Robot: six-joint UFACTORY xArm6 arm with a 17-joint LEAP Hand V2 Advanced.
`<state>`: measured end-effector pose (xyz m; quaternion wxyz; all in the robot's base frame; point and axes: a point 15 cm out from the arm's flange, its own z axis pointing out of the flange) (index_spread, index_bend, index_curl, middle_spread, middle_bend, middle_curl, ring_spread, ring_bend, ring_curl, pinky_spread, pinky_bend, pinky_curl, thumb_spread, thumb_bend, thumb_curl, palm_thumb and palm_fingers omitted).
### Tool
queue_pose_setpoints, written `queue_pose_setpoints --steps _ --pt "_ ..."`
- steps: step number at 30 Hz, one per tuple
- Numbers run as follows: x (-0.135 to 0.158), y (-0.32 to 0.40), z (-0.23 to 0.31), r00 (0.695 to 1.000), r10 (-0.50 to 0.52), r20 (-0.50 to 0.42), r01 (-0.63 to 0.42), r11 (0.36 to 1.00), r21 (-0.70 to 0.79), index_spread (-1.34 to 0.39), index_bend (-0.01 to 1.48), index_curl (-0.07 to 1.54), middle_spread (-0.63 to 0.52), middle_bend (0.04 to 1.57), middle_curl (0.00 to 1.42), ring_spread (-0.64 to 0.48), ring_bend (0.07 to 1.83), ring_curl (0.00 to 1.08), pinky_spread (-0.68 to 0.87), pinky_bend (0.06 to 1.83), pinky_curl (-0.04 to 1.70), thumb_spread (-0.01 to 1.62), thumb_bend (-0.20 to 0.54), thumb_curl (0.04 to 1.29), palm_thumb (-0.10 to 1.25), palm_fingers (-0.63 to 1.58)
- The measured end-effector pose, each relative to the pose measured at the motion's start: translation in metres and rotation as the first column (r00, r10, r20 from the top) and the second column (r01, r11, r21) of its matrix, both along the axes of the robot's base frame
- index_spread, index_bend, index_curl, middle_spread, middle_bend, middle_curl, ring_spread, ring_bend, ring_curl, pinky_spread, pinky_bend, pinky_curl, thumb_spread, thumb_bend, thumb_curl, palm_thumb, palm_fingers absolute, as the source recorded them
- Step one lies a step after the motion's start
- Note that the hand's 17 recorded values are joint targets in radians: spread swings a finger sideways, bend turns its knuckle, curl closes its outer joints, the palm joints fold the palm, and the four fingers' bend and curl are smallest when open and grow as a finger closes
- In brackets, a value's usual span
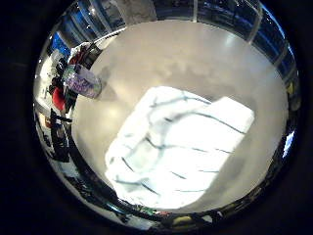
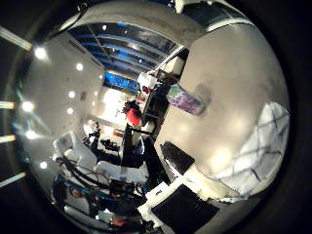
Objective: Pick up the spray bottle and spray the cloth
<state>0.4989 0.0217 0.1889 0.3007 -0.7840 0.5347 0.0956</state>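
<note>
A white cloth with thin dark stripes [image 1: 181, 147] lies rumpled on the pale table [image 1: 176, 59] and fills much of the little finger side palm view. A clear spray bottle with a purple label [image 1: 81, 80] is on the table near its edge, away from the cloth. The thumb side palm view shows the bottle [image 2: 185, 97] and a corner of the cloth [image 2: 268, 136] too. My hand [image 2: 180, 195] hangs high over the table, well away from the bottle. Its white and black fingers look relaxed and hold nothing.
The table's edge [image 1: 73, 147] runs close by the bottle and the cloth. Beyond it are a red object [image 2: 134, 117], dark equipment and shelving [image 2: 107, 166]. Bare table [image 2: 229, 68] lies between the bottle and the cloth.
</note>
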Motion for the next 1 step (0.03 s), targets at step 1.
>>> queue_pose_setpoints --steps 1 --pt "-0.0073 -0.0094 0.0021 1.0 0.002 -0.001 -0.002 1.0 -0.022 -0.45 0.18 0.3 -0.04 0.18 0.31 0.02 0.26 0.27 0.39 0.34 0.35 0.96 -0.027 0.3 0.58 0.12"
